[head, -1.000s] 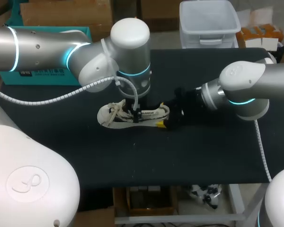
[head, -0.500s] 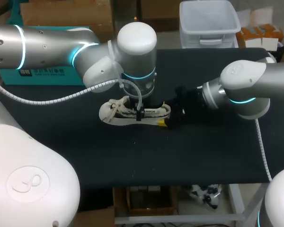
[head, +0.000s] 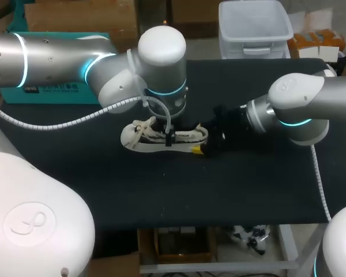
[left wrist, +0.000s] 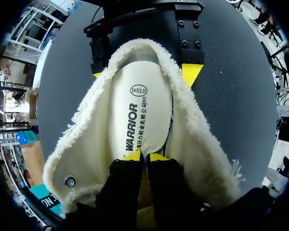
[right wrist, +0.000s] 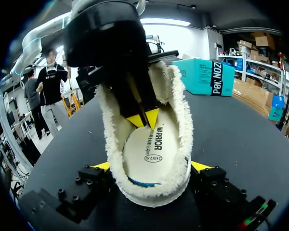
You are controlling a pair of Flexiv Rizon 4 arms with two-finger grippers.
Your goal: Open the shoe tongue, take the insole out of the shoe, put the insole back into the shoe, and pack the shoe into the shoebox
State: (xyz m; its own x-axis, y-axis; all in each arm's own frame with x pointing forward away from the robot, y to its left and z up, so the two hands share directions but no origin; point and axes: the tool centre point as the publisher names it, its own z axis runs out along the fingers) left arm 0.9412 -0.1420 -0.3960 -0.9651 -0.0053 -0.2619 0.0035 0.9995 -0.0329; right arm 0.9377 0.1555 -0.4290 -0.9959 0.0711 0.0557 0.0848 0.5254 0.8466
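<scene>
Head view: left gripper (left wrist: 143, 156) inside shoe (head: 139, 138), tips pressed together on insole (left wrist: 142, 110). Right gripper (right wrist: 151, 166) clamps heel, so insole step's probably underway.

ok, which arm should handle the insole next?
Left, likely. The left gripper sits inside the shoe, tips together on the insole. The right gripper clamps the heel from both sides, steadying it, so it isn't free.

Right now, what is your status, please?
Left end effector shut, tips on insole inside shoe. Right end effector shut on shoe heel. Box sits apart, beyond the shoe.
</scene>
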